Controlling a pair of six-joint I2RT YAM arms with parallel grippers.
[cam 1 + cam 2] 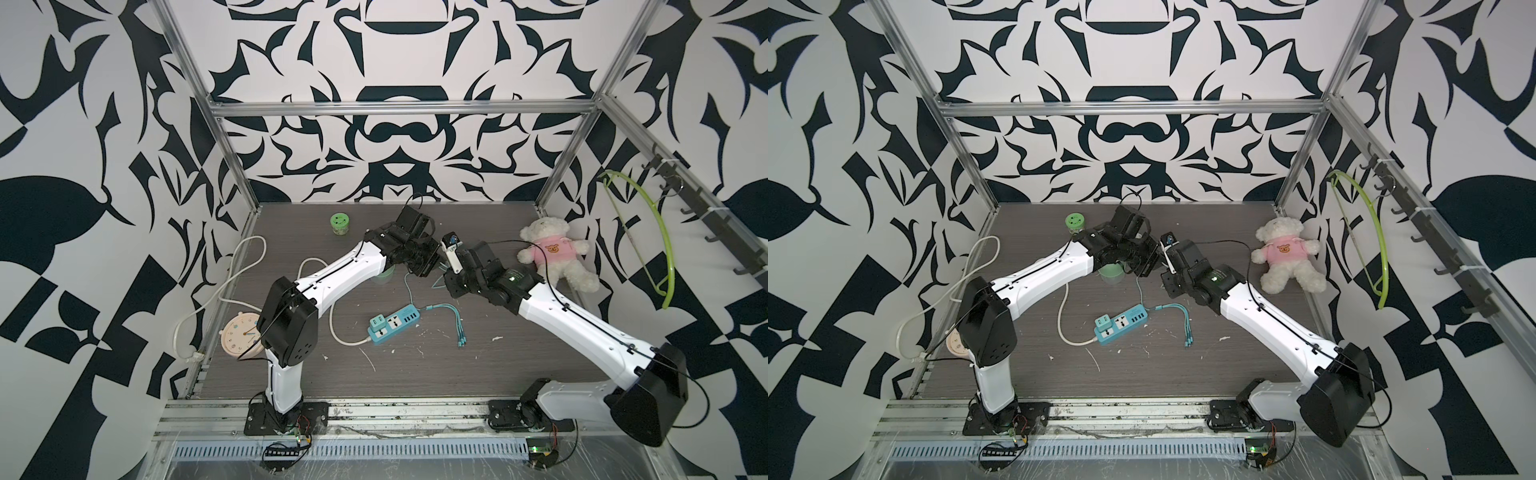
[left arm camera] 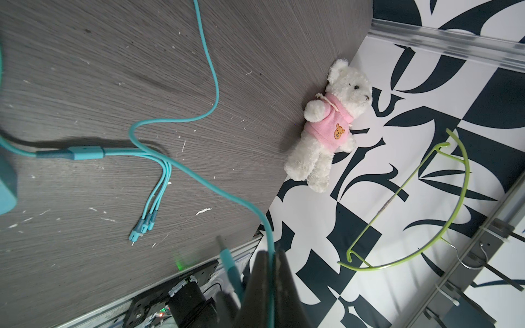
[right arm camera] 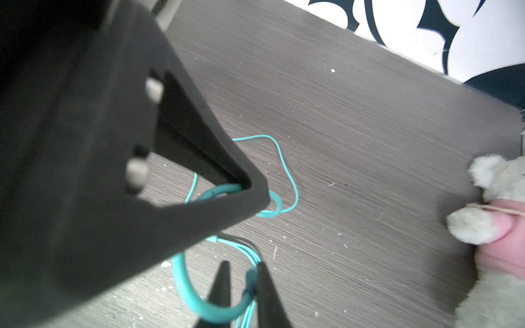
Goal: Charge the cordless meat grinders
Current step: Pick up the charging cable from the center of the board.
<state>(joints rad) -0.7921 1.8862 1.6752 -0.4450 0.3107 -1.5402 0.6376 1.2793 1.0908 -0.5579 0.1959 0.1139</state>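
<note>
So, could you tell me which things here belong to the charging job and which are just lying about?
Job: meat grinder, power strip, teal charging cable.
Lying about: teddy bear, clock, green jar, green hanger.

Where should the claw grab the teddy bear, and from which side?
I'd grab the teddy bear around its pink sweater, coming straight down from above. It lies on its back, face up, right by the wall, so the top is the open side, and the sweater is its soft middle.
</note>
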